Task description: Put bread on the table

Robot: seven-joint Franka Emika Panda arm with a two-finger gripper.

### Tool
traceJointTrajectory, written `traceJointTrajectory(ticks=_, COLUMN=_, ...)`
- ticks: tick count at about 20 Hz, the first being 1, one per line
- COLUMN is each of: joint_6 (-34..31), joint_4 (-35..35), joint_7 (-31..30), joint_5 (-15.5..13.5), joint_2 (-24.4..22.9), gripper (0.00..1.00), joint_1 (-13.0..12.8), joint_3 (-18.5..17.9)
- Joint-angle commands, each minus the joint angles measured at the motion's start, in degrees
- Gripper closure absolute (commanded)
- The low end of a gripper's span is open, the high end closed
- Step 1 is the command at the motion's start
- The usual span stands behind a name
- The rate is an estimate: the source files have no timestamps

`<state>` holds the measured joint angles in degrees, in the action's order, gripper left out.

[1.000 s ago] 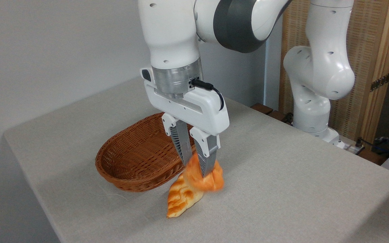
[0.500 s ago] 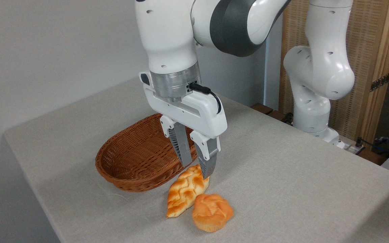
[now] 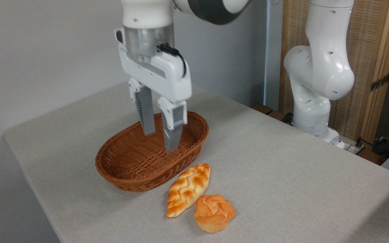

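Observation:
The bread [image 3: 213,212], a small round orange-golden bun with a cracked top, sits upright on the grey-beige table [image 3: 282,162] near the front edge. It touches the lower end of a braided golden loaf. My gripper [image 3: 160,139] hangs well above and to the left of the bun, over the wicker basket, open, with nothing between its grey fingers [image 3: 173,135].
A brown oval wicker basket [image 3: 140,168] with nothing inside stands left of centre. The braided pointed loaf [image 3: 187,189] lies just in front of it. The arm's white base [image 3: 312,111] rises at the table's right rear edge, before a wooden screen.
The gripper let go of the bun, which dropped onto the table beside the loaf. The gripper has since risen and moved left to above the basket.

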<state>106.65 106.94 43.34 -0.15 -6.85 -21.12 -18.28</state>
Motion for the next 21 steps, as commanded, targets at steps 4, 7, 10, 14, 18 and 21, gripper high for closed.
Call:
traceJointTrajectory(ticks=4, joint_6=-3.20, joint_4=-3.58, joint_7=-1.60, joint_5=-0.82, joint_2=-0.10, gripper=0.00, joint_1=-0.06, joint_3=4.92)
traceJointTrajectory(ticks=7, joint_6=-3.64, joint_4=-4.28, joint_7=-1.69, joint_5=-1.00, joint_2=-0.10, gripper=0.00, joint_1=-0.06, joint_3=5.89)
traceJointTrajectory(ticks=10, joint_6=-6.28, joint_4=-4.29, joint_7=-1.60, joint_5=-1.00, joint_2=0.08, gripper=0.00, joint_1=-0.06, joint_3=5.98)
traceJointTrajectory(ticks=14, joint_6=-6.80, joint_4=-4.29, joint_7=-1.25, joint_5=-0.91, joint_2=0.17, gripper=0.00, joint_1=-0.06, joint_3=5.98)
traceJointTrajectory(ticks=18, joint_6=-8.04, joint_4=-4.29, joint_7=-1.68, joint_5=-1.17, joint_2=-0.01, gripper=0.00, joint_1=0.29, joint_3=5.72)
traceJointTrajectory(ticks=21, joint_6=-7.86, joint_4=-4.29, joint_7=-1.86, joint_5=-1.61, joint_2=-0.10, gripper=0.00, joint_1=0.47, joint_3=5.72)
